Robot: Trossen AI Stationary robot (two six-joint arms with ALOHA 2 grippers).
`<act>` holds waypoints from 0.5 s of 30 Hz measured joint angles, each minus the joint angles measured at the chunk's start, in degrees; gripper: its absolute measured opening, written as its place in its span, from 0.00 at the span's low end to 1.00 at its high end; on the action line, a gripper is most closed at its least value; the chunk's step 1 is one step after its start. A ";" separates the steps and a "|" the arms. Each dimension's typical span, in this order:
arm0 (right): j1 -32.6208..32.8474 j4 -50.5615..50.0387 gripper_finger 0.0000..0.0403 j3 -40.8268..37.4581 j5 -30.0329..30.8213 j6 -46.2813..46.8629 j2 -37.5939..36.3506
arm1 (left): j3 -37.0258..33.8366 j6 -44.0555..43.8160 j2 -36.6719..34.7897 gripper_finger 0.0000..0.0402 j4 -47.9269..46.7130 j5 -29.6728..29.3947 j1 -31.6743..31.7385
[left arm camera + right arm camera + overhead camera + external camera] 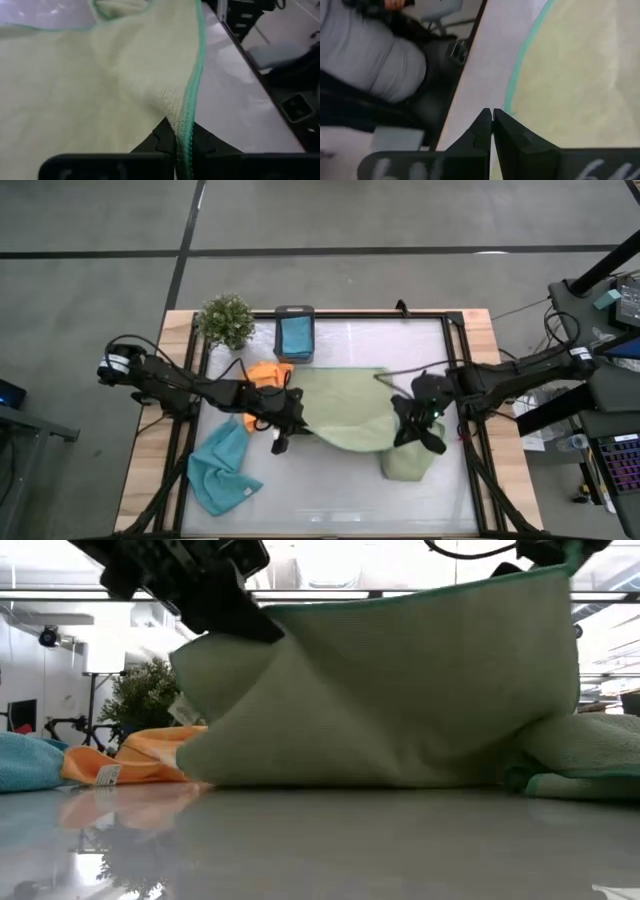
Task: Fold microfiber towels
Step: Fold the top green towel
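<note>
A sage green towel (345, 415) is stretched between my two grippers near the table's middle. In the low view this towel (400, 690) is raised, with its lower part resting on the table. My left gripper (283, 423) is shut on the towel's left side, and my right gripper (405, 420) is shut at its right side. A second sage green towel (408, 462) lies bunched on the table under the right gripper. An orange towel (268, 373) lies far of the left gripper, and a light blue towel (222, 470) lies crumpled at the near left. My left gripper pinches the towel's green-stitched edge (184, 131) between its two fingers, which slant downward from the table's left. The edge runs away from the fingers and the cloth spreads beyond them, lifted here. My right gripper has the towel's teal-hemmed edge (509, 106) at its shut fingertips (485, 125), coming from the table's right and slanting down. In the low view that upper corner (562, 570) is raised and the top hem runs taut across to the other gripper.
A small dark box (294, 335) holding a blue cloth and a little potted plant (226, 320) stand at the table's far edge. A person in grey sits beyond the table's near side. Bare tabletop (330, 490) lies along the near edge.
</note>
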 joint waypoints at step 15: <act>0.75 -7.75 0.02 0.04 20.73 -0.66 2.36 | -0.81 -6.44 4.55 0.01 -2.16 -3.07 0.24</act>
